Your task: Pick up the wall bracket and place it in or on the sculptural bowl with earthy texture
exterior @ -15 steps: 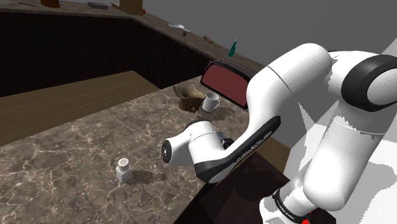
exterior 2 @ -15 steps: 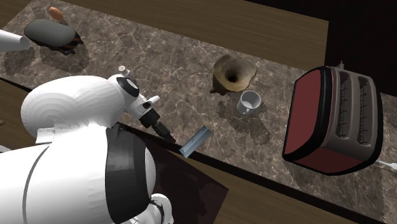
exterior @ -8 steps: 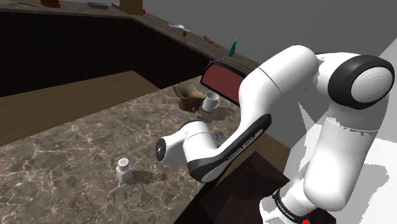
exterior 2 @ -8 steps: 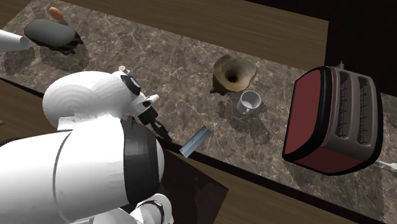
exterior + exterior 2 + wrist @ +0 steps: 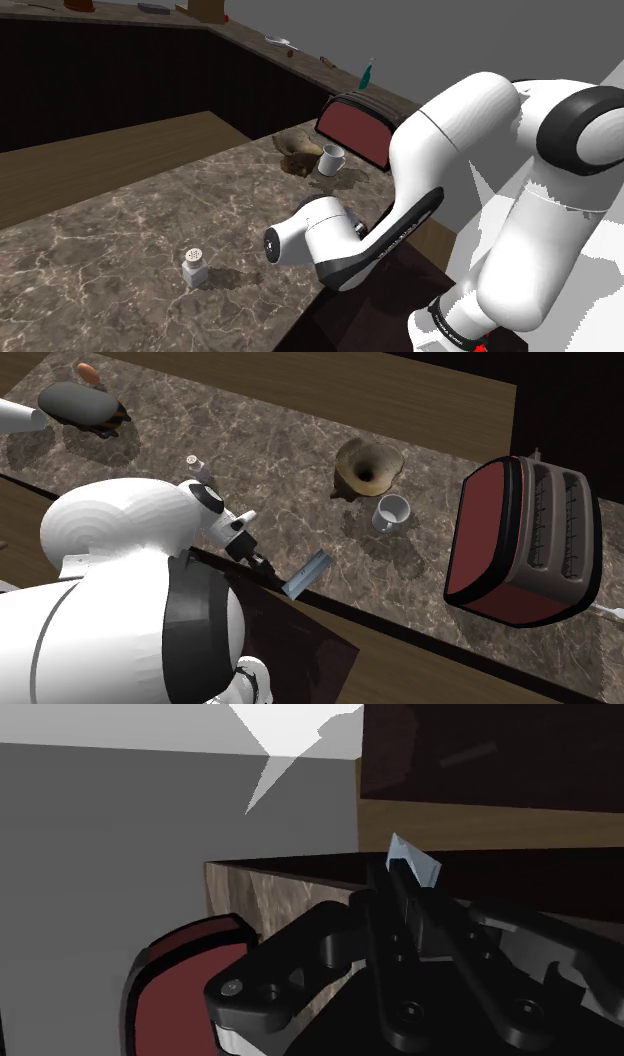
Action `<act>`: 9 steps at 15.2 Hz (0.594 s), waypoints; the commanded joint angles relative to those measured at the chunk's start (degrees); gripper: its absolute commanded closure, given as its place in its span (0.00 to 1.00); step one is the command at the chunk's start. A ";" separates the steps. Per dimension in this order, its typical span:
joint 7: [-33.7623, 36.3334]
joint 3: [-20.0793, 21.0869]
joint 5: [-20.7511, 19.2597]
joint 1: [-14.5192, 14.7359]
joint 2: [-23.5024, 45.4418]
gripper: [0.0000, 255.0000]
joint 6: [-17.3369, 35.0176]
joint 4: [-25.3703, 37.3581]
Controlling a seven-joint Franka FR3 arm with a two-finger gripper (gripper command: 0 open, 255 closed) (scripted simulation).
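Observation:
The wall bracket is a flat blue-grey piece lying at the near edge of the marble counter, close to the stand. My black gripper is at the bracket's lower end. In the wrist view the two black fingers stand close together, short of the bracket, whose pale pointed tip sticks out beyond them. The brown rough-textured bowl sits farther back on the counter, upright and well apart from the gripper; it shows in the shoulder view too, as the brown bowl.
A white mug stands beside the bowl. A dark red toaster takes up the second exterior view's right. A small shaker stands alone on the counter. A dark grey lump lies at the far corner.
The fingers have stayed close together, clear of the bracket. The arm's elbow swung out and back. The bracket lies where it was.

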 commanded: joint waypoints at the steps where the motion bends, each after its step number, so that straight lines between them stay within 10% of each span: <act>1: -1.41 0.02 0.27 -0.30 -1.36 1.00 -1.83 -0.07; 2: -0.46 0.03 0.19 0.02 -0.37 1.00 -0.99 0.16; 3: -0.46 0.03 0.19 0.02 -0.37 0.00 -0.99 0.16; 6: -22.37 -1.92 13.84 -12.47 -27.67 0.00 29.01 -12.64; 9: -47.67 -21.00 32.90 -11.87 -38.92 0.00 50.24 -21.69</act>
